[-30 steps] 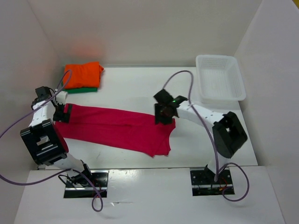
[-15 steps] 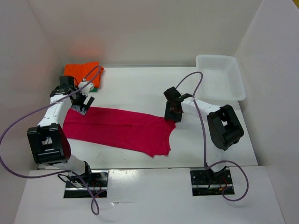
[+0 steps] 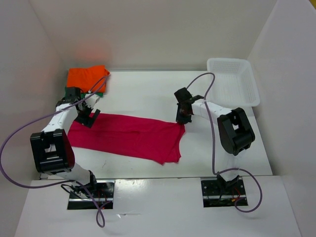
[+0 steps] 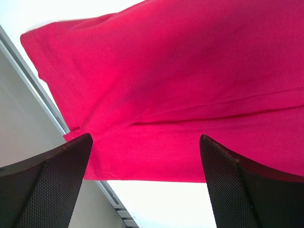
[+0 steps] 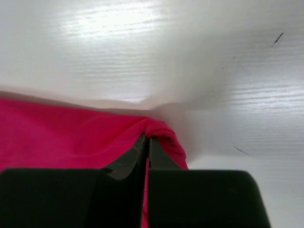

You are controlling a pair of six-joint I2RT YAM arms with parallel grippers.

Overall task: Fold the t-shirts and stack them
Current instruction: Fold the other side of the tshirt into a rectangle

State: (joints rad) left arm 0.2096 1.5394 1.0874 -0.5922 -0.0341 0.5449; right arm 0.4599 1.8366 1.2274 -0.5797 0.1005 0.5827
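Note:
A magenta-red t-shirt lies spread across the middle of the table. My right gripper is shut on its far right corner, pinching a fold of cloth. My left gripper hovers open over the shirt's far left edge, with nothing between its fingers. An orange t-shirt sits folded at the back left on top of a green t-shirt, of which only an edge shows.
A white mesh basket stands at the back right corner. White walls enclose the table on three sides. The left wall's base runs close to the shirt's left edge.
The right gripper has closed on the shirt's right corner. The left arm shifted right along the shirt's far left edge, staying open.

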